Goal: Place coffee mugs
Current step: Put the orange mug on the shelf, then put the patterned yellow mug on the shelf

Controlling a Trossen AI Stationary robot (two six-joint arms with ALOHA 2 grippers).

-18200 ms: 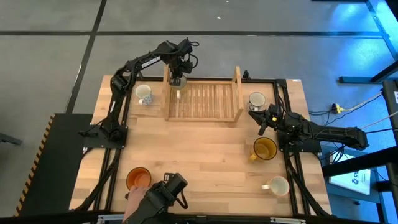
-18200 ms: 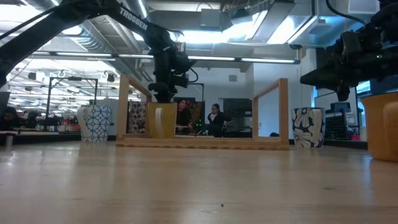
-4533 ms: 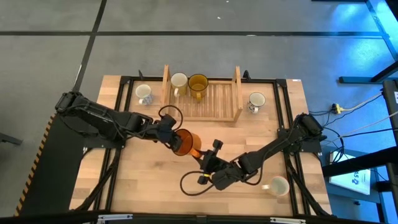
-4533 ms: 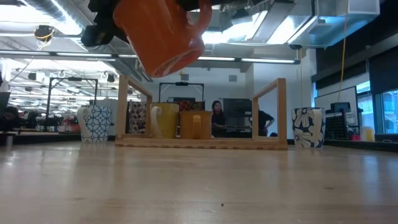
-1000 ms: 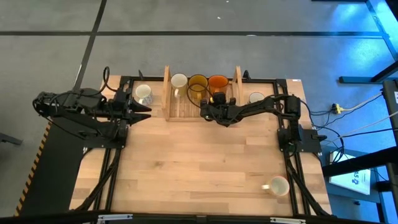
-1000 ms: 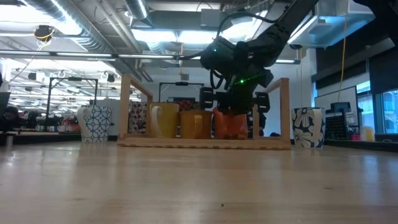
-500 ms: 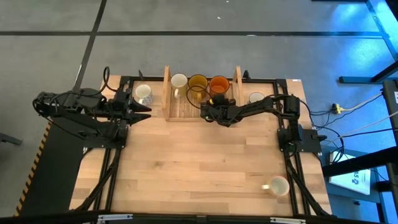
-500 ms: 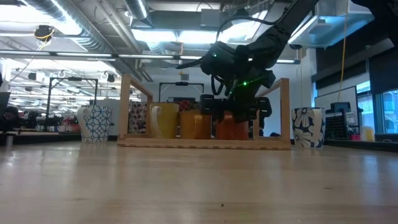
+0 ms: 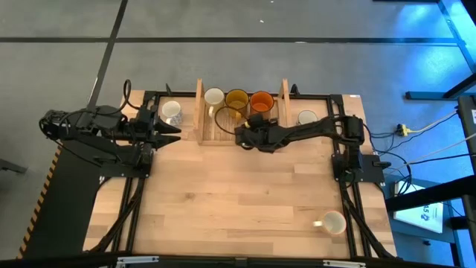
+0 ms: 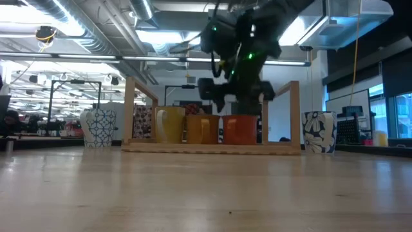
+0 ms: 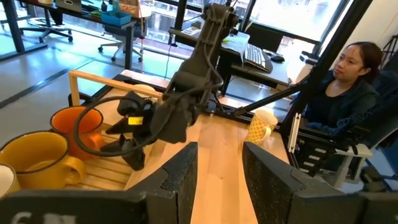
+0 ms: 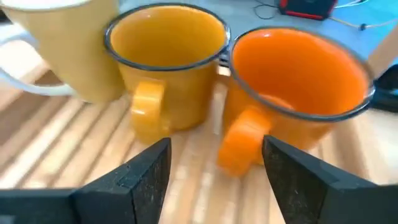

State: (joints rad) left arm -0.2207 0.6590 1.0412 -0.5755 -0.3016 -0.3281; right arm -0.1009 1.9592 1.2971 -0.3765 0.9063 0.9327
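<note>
Three coffee mugs stand on their bases in a row at the far end of the slatted wooden rack (image 9: 242, 123): cream (image 9: 213, 97), amber-yellow (image 9: 236, 98) and orange (image 9: 261, 100). My right gripper (image 12: 216, 146) hovers open above the slats, just on the near side of the amber (image 12: 163, 59) and orange (image 12: 298, 74) mugs, handles facing it; it touches neither. In the low view it (image 10: 235, 90) hangs above the mugs' rims. My left gripper (image 9: 177, 132) waits open left of the rack, near a patterned white mug (image 9: 172, 112).
A patterned white mug (image 9: 306, 117) stands just right of the rack. Another white mug (image 9: 332, 221) sits near the table's near right corner. The rack's upright side walls (image 10: 129, 113) (image 10: 293, 116) flank the mugs. A person (image 11: 348, 93) sits beyond the table.
My right gripper has opened and let go of the orange mug. It has then risen above the mugs and drawn back a little toward the near and left edges. The orange mug stays upright on the rack beside the amber one.
</note>
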